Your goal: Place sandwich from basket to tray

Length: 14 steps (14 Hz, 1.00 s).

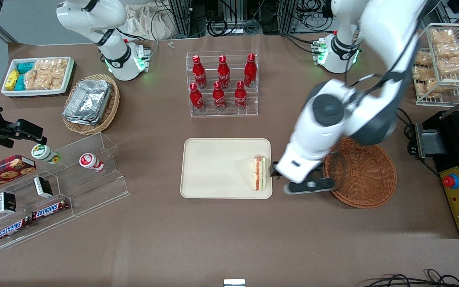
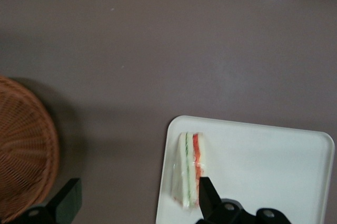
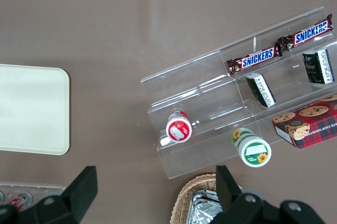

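I see my pincer (image 1: 275,172) hanging spread and empty just beside the triangular white-bread sandwich (image 1: 259,172), which rests on the flat cream rectangular tray (image 1: 217,167) at its edge nearest the round reddish-brown wicker basket (image 1: 363,173), both containers sitting on the brown table (image 1: 229,239).

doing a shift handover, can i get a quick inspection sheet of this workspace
surface: brown table, no spills seen
job's things: sandwich lies on the tray, at its edge toward the basket; basket holds nothing visible
clutter: red bottles in a clear rack, foil trays in a tan basket, Snickers bars on an acrylic stand
grippers: tool open, low between tray and basket, one finger beside the sandwich
cables: bundles along the table edge farthest from the front camera
surroundings: wire snack rack
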Motion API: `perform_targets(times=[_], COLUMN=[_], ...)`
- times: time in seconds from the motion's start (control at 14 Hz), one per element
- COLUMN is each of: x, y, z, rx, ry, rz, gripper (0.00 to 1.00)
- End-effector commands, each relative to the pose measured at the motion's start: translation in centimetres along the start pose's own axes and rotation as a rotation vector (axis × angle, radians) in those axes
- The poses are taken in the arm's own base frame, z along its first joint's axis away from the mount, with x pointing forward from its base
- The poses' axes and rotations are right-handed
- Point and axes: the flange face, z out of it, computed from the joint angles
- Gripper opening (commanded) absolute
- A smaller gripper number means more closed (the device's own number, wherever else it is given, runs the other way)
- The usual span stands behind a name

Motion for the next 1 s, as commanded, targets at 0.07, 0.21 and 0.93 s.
perform_targets(times=[0.07, 0.21, 0.93], x=[-1.3, -1.3, -5.7], y=[-7.8, -13.1, -25.1], z=[-7.8, -10.3, -19.3], rx=[0.068, 0.087, 0.056], ry=[-0.129, -0.195, -0.190], rz=[0.053, 0.096, 0.041], gripper=[1.00, 1.00, 1.00])
